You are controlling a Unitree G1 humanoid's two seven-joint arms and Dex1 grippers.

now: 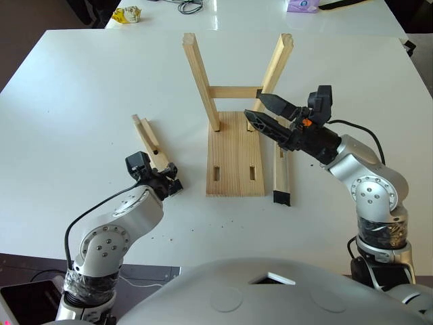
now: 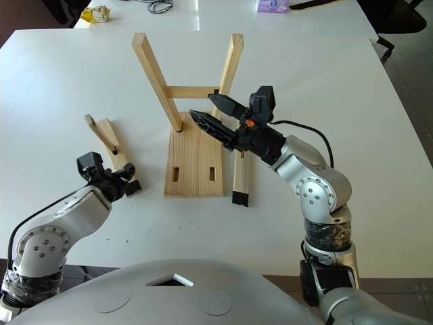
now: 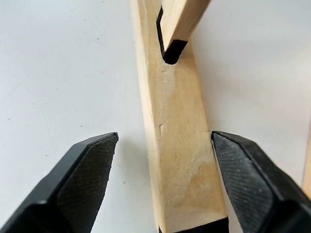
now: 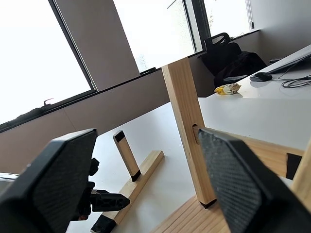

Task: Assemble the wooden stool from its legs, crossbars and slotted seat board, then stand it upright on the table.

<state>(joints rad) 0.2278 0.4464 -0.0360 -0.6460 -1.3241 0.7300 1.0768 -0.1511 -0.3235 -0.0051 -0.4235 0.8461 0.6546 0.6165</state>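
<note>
The seat board (image 1: pixel 233 159) lies flat mid-worktop (image 1: pixel 81 88). Two legs stand in its far slots, the left one (image 1: pixel 201 81) and the right one (image 1: pixel 275 64), joined by a crossbar (image 1: pixel 233 92). The two near slots are open. The foot of the right leg, where it meets the board, is hidden behind the right pincer (image 1: pixel 256 106).

A loose leg (image 1: pixel 281 177) lies just right of the board, black-tipped end nearest the robot. Its far end is covered by the right pincer.

Left of the board, well apart from it, lies another leg (image 1: pixel 150 141) with a short bar (image 4: pixel 126 155) rising from its slot. Its near end is lost under the left pincer (image 1: pixel 172 179) in the eye views.

The left arm is bent at the elbow, its forearm low over the worktop and pointing forward. Its pincer is released and straddles the near end of that leg. In the left wrist view one finger (image 3: pixel 87 170) stands clear of the wood. The other (image 3: pixel 248 174) is right at the leg's side, and I cannot tell whether it touches.

The right arm reaches forward and inward from a raised elbow. Its pincer is released and hangs above the board's far right corner, just beside the right leg and holding nothing.
</note>
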